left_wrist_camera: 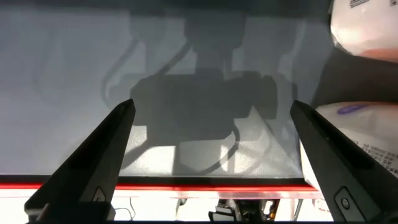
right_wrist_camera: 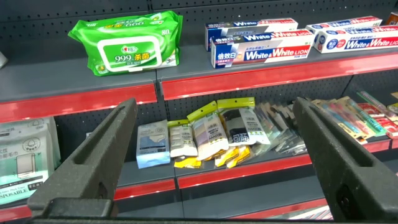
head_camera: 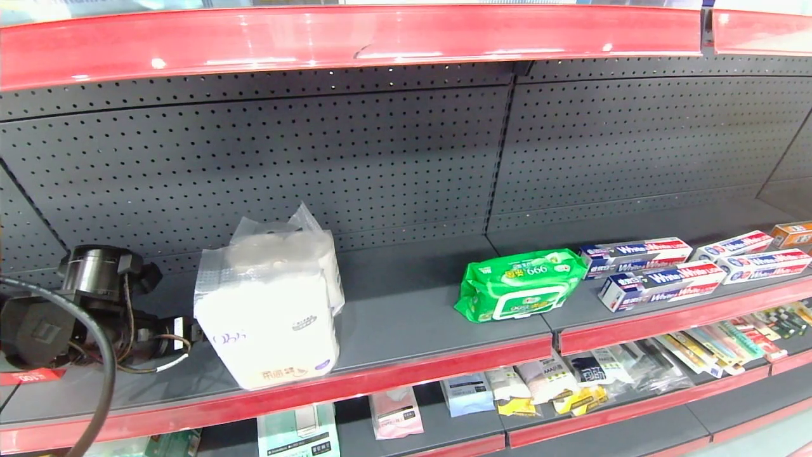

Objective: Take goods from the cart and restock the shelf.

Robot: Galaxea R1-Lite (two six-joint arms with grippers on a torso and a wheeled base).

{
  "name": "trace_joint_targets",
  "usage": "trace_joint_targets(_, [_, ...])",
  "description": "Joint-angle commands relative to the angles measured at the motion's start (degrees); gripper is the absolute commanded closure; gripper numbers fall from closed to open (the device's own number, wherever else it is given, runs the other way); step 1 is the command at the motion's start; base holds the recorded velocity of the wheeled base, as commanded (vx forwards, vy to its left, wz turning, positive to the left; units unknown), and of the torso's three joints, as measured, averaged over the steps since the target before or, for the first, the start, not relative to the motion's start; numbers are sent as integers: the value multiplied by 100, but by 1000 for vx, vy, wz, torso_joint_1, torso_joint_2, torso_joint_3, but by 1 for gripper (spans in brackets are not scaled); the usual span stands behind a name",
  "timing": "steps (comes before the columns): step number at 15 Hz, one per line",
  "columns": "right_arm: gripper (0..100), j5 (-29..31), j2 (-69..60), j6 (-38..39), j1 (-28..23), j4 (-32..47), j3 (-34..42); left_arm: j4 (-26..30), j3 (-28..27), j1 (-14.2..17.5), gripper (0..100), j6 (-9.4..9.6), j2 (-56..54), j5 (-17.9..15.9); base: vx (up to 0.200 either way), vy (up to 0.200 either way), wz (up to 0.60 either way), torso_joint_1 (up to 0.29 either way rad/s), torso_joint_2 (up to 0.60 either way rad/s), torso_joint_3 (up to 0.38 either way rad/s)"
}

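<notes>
- The roll pack (head_camera: 269,311), white paper rolls in clear wrap, stands upright at the front edge of the shelf (head_camera: 406,311), in its left part. Its base is just behind the red front strip.
- The left arm (head_camera: 95,298) lies over the left end of the shelf, just beside the roll pack.
- The left gripper (left_wrist_camera: 211,106) is above the bare shelf floor with its fingers spread wide and nothing between them. One finger (left_wrist_camera: 329,162) is right next to the roll pack; whether they touch cannot be told.
- The right gripper (right_wrist_camera: 214,102) is in front of the shelving with its fingers also spread and empty, well apart from the goods.
- The wipes (head_camera: 517,282), a green soft pack, stand on their long side near the front edge, about mid-shelf, well apart from the roll pack.
- The toothpaste boxes (head_camera: 660,279) lie side by side on the right part of the shelf, just beside the wipes, with more of them farther toward the right end.
- An orange box (head_camera: 793,233) sits at the right end.
- The lower shelf (head_camera: 641,431) carries small packets (head_camera: 545,381) in a row along its front, below the wipes and the toothpaste boxes.
- A grey perforated back panel (head_camera: 317,158) runs behind the shelf.
</notes>
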State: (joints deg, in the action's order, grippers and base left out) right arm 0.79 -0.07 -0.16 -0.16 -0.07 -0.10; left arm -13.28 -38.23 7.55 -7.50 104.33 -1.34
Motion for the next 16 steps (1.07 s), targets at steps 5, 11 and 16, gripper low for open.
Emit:
trace_joint_targets(5, [0, 0, 7, -2, -2, -1, 1, 9, -53, -139, 0, -6, 97, -7, 0, 0, 0, 0, 0, 0])
trace_joint_targets(11, [0, 0, 7, -2, -2, -1, 1, 9, -62, -210, 0, -6, 123, -7, 0, 0, 0, 0, 0, 0])
trace_joint_targets(16, [0, 0, 7, -2, -2, -1, 1, 0, -106, -298, 0, -6, 158, 2, 0, 0, 0, 0, 0, 0])
